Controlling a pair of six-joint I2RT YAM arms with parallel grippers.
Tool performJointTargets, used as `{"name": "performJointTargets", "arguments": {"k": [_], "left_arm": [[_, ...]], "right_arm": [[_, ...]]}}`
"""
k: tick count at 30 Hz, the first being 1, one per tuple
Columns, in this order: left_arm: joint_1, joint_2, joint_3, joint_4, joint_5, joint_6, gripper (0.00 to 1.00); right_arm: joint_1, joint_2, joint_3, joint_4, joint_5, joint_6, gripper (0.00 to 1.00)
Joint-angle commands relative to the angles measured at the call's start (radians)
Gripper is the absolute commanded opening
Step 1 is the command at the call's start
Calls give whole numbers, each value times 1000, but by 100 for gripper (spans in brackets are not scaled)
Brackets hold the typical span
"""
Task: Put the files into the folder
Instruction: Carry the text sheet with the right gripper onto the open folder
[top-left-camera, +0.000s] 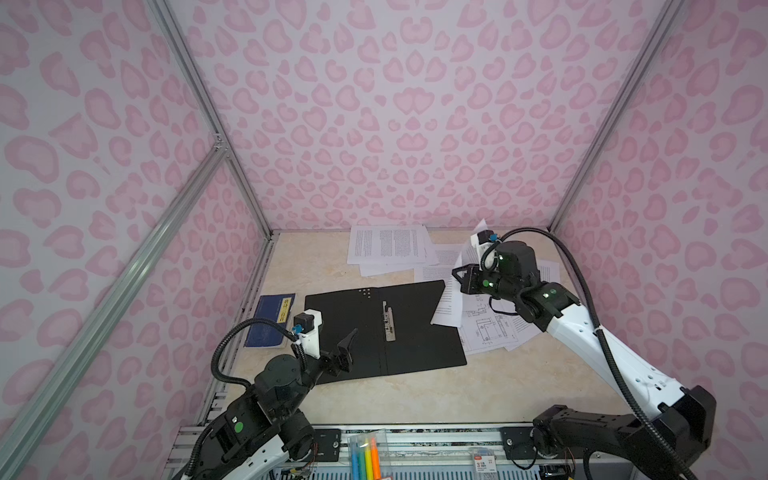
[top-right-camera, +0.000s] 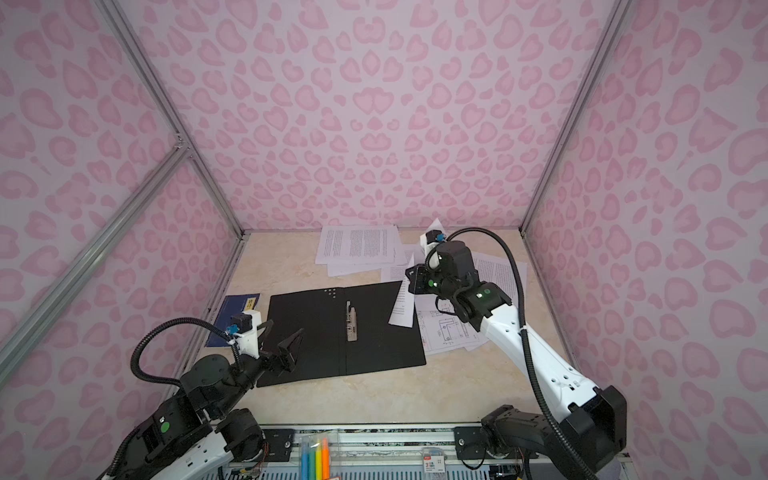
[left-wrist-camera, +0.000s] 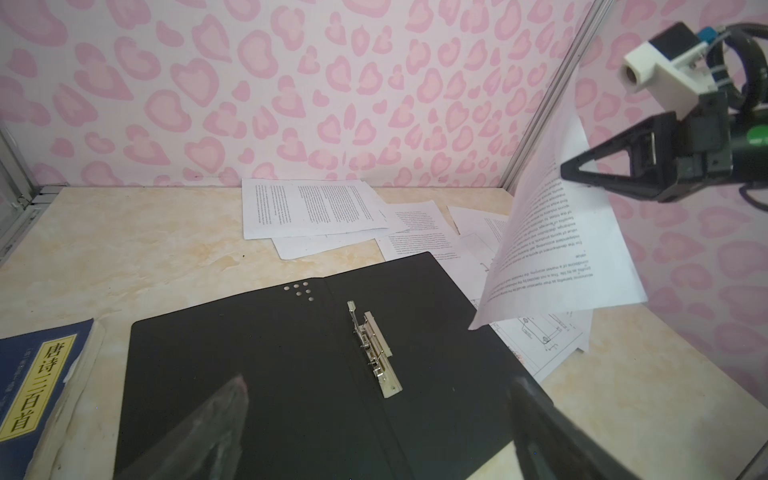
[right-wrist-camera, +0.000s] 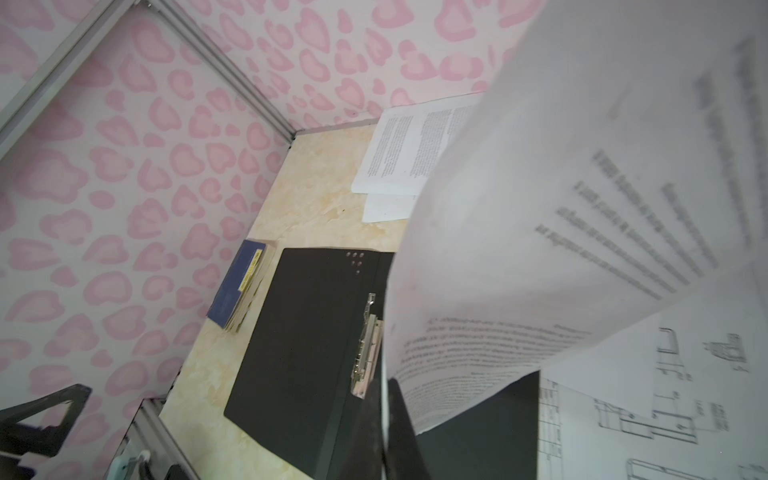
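Note:
The folder (top-left-camera: 353, 332) (top-right-camera: 307, 332) lies open and flat mid-table, black inside up, with a metal clip (top-left-camera: 388, 318) (left-wrist-camera: 374, 349) at its spine. My right gripper (top-left-camera: 457, 275) (top-right-camera: 409, 277) (right-wrist-camera: 386, 415) is shut on one printed sheet (top-left-camera: 451, 301) (left-wrist-camera: 552, 257) (right-wrist-camera: 540, 208), which hangs curled above the folder's right edge. My left gripper (top-left-camera: 336, 343) (top-right-camera: 282, 336) (left-wrist-camera: 378, 380) stands open and empty over the folder's near left part. More files lie in a stack at the back (top-left-camera: 388, 245) (left-wrist-camera: 311, 208) and spread at the right, some with drawings (top-left-camera: 490, 332) (right-wrist-camera: 665, 395).
A dark blue booklet (top-left-camera: 270, 318) (left-wrist-camera: 37, 395) with a yellow label lies left of the folder by the wall. A pack of highlighters (top-left-camera: 365, 457) sits on the front rail. Pink patterned walls with aluminium posts enclose the table (top-left-camera: 415, 395) on three sides.

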Motion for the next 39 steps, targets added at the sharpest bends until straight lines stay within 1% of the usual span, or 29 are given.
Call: {"name": "performJointTargets", "arguments": {"k": [1, 3, 4, 6, 9, 12, 15, 16, 18, 21, 24, 27, 36, 39], "left_arm": [[1, -73, -42, -8, 3, 113, 98], [0, -106, -50, -40, -75, 103, 98], [0, -114, -47, -57, -110, 84, 98], [0, -121, -23, -108, -153, 24, 98], [1, -128, -29, -129, -188, -38, 98], [1, -129, -58, -129, -188, -39, 98], [0, -105, -49, -132, -159, -37, 98], [1, -97, -55, -128, -159, -32, 98], [1, -84, -58, -122, -161, -24, 98], [1, -65, -58, -123, -149, -25, 98], [2, -53, -65, -109, -138, -7, 98], [5, -42, -65, -109, -128, -3, 98], [11, -42, -65, -109, -124, -3, 98], [11, -47, -66, -110, -122, -3, 98]], "right_arm": [[50, 64, 49, 36, -155, 31, 0], [46, 78, 41, 101, -234, 51, 0], [34, 77, 28, 118, -242, 39, 0], [5, 75, -40, 163, -181, 35, 0], [-74, 104, -134, 219, -198, 41, 0], [-156, 201, -185, 204, -204, 29, 0], [-215, 375, -145, 75, -209, -27, 0], [-224, 423, -145, 72, -235, -39, 0], [-221, 482, -146, 82, -267, -56, 0], [-192, 523, -136, 61, -237, -79, 0], [-176, 524, -140, 60, -239, -76, 0], [-168, 513, -138, 29, -208, -93, 0], [-140, 515, -121, 1, -216, -134, 0], [-118, 516, -99, -34, -180, -158, 0]]}}
